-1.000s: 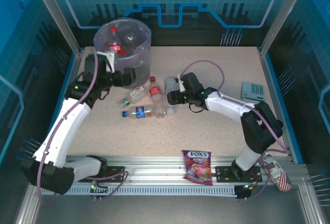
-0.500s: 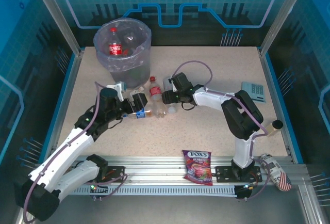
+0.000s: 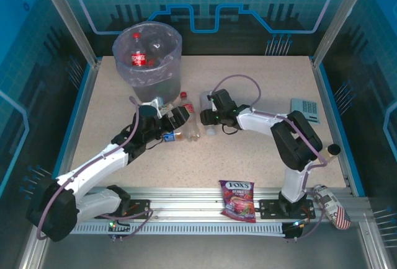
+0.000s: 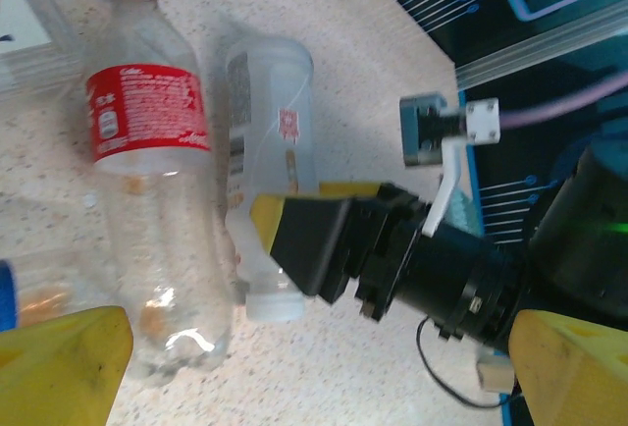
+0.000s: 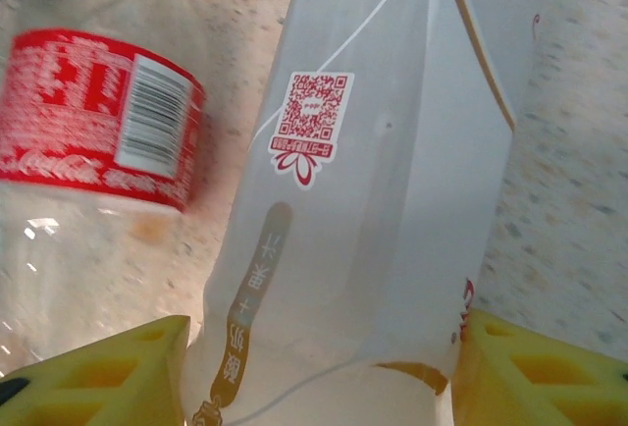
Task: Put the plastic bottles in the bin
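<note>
Well, nearest me, on the rail at the front edge, lies the Fox's candy bag, with a striped paper cup on its side off to the right.

Further in, at mid-table, several plastic bottles lie together. A blue-labelled bottle lies crosswise on the near side of the cluster. The left gripper hangs over the cluster with its jaws spread wide and nothing between them. The base of a red-labelled bottle lies just beside one of its yellow fingertips, and that bottle's red cap points towards the far side.

Just beside that bottle lies a milky bottle with a small square code on its side. The right gripper has it between its yellow pads. As far as I can tell both pads press its sides, so it looks gripped while it lies on the table.

A small grey box sits well apart to the right.

Farthest off, at the far left corner, stands the bin with its lilac liner. Another red-labelled bottle in the bin stands upright.
</note>
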{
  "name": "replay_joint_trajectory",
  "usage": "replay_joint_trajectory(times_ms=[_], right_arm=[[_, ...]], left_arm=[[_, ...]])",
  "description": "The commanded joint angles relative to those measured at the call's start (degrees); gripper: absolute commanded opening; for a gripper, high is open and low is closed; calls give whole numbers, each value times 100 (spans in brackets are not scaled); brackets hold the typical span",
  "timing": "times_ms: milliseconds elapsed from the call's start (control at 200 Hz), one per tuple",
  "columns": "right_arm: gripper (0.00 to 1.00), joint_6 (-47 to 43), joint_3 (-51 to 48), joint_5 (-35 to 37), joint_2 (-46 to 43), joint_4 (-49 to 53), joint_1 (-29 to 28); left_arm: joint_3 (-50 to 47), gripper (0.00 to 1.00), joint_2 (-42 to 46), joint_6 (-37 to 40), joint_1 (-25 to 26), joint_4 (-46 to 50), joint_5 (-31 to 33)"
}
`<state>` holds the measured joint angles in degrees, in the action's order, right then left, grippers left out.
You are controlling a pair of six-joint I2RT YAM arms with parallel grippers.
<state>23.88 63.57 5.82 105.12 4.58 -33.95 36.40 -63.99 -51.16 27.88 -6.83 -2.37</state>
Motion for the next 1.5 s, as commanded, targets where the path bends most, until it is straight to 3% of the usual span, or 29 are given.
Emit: replay_joint_trajectory(times_ms=[0, 175, 365, 500, 665, 1041, 1351, 1496], right_arm=[[52, -217, -527, 175, -427, 379, 151], [45, -245, -1158, -187, -1260, 222, 342], [45, -482, -1732, -537, -2322, 567, 434], [45, -681, -2167, -715, -3000, 664, 442], [44, -728, -2693, -1357, -3778, 167, 433], [44, -589, -2909, -1547, -4304, -123, 399], [44, -483, -3058, -1679, -4168, -428, 387], [46, -464, -3035, -1714, -4101, -473, 389]], left_arm=[[-96, 99, -252, -441, 51, -835, -44], [23, 99, -788, -739, 47, -1257, -349], [112, 99, -1353, -1234, 131, -2131, -631], [367, 99, -2123, -1475, 229, -2838, -1286], [448, 99, -2594, -1667, 528, -3284, -1133], [1335, 98, -4013, -2021, 978, -3884, -1706], [1467, 64, -4057, -2083, 1045, -3760, -1654], [1507, 56, -3982, -1985, 1044, -3552, -1608]])
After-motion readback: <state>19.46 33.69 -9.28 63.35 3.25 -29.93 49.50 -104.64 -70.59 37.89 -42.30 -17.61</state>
